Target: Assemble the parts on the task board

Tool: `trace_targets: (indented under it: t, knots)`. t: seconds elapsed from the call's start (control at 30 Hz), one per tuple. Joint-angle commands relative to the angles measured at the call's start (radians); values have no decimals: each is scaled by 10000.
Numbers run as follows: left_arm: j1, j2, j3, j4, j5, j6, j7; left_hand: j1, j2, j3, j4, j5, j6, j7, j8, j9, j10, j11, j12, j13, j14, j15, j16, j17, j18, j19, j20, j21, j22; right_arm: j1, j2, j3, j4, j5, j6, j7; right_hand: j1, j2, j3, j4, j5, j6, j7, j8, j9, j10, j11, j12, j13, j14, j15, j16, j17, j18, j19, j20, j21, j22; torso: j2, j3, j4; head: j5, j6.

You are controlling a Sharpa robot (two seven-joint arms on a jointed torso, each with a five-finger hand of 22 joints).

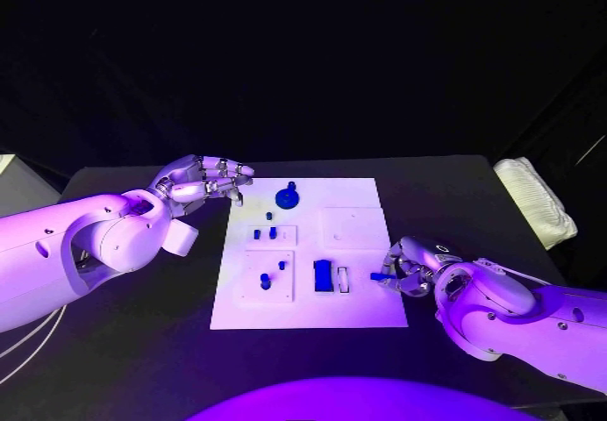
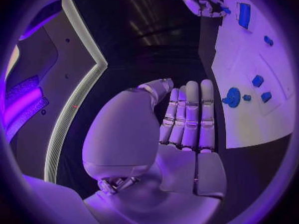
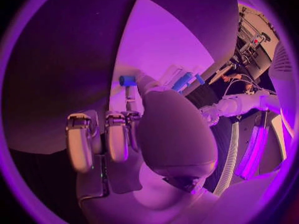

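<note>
The white task board [image 1: 317,311] lies in the middle of the black table. On it are a round blue knob [image 1: 289,196] at the far end, two short blue pegs [image 1: 265,233], a single peg [image 1: 266,281] and a blue rectangular block [image 1: 323,274]. My right hand [image 1: 411,266] is at the board's right edge and pinches a small blue part [image 1: 378,276] at its fingertips; the part [image 3: 127,80] also shows in the right wrist view. My left hand [image 1: 203,182] hovers by the board's far left corner, its fingers [image 2: 190,114] straight and holding nothing. The knob [image 2: 233,97] lies just beyond them.
A white padded object [image 1: 538,197] lies at the table's far right edge. A pale box corner [image 1: 10,167] shows at the left. Bare black table surrounds the board on all sides.
</note>
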Motion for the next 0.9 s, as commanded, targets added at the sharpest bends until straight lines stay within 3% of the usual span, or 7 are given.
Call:
trace_targets:
  t: [0.03, 0.2, 0.37, 0.7, 0.9]
  knots:
    - [2, 14, 6, 29, 44, 129, 69, -41, 26, 7, 51, 15, -54, -34, 64, -12, -81, -8, 47, -8, 68, 8, -32, 12, 52, 45, -8, -47, -14, 185, -14, 1, 254, 796, -382, -42, -282, -24, 141, 35, -27, 91, 16, 57, 59, 867, -61, 71, 2450, 1071, -73, 59, 2624, -144, 1047, -105, 22, 2627, 1, 6, 3, -2, 21]
    - [2, 28, 6, 29, 43, 123, 68, -41, 26, 7, 51, 15, -54, -34, 64, -12, -81, -8, 47, -8, 68, 8, -32, 12, 52, 45, -8, -47, -14, 502, 8, 10, 560, 2205, -1095, 250, -417, 15, 294, 69, -25, 103, 2, 55, 51, 869, -72, 71, 2451, 1070, -83, 58, 2621, -144, 1047, -114, 22, 2627, 5, -3, 5, -35, 36]
    - [3, 35, 6, 46, 43, 114, 73, -41, 26, 7, 51, 15, -54, -34, 64, -12, -81, -8, 47, -8, 68, 8, -32, 12, 52, 45, -8, -47, -14, 602, 191, 13, 590, 3502, -1469, 429, -507, 37, 380, 86, -30, 108, -1, 59, 50, 881, -75, 96, 2464, 1073, -87, 64, 2634, -144, 1047, -118, 22, 2627, 24, 9, -18, -12, 39]
    - [3, 44, 6, 96, 43, 131, 70, -34, 34, 11, 54, 19, -52, -36, 68, -13, -84, -10, 49, -12, 66, 7, -33, 15, 54, 51, -8, -58, -21, 327, 767, 13, 335, 4774, -1528, 473, -865, -16, 522, 153, -51, 107, 5, 70, 56, 884, -72, 97, 2466, 1073, -86, 64, 2634, -144, 1047, -123, 22, 2627, 21, 31, -15, -8, -7]
    - [3, 47, 6, 103, 43, 148, 60, -34, 34, 11, 54, 19, -52, -36, 68, -13, -84, -10, 49, -12, 66, 7, -33, 15, 54, 51, -8, -58, -21, 182, 1033, 14, 195, 5016, -1535, 450, -1335, -70, 614, 276, -57, 117, 10, 101, 74, 899, -67, 124, 2481, 1073, -82, 64, 2634, -144, 1047, -120, 22, 2627, 17, 20, -7, -18, -33]
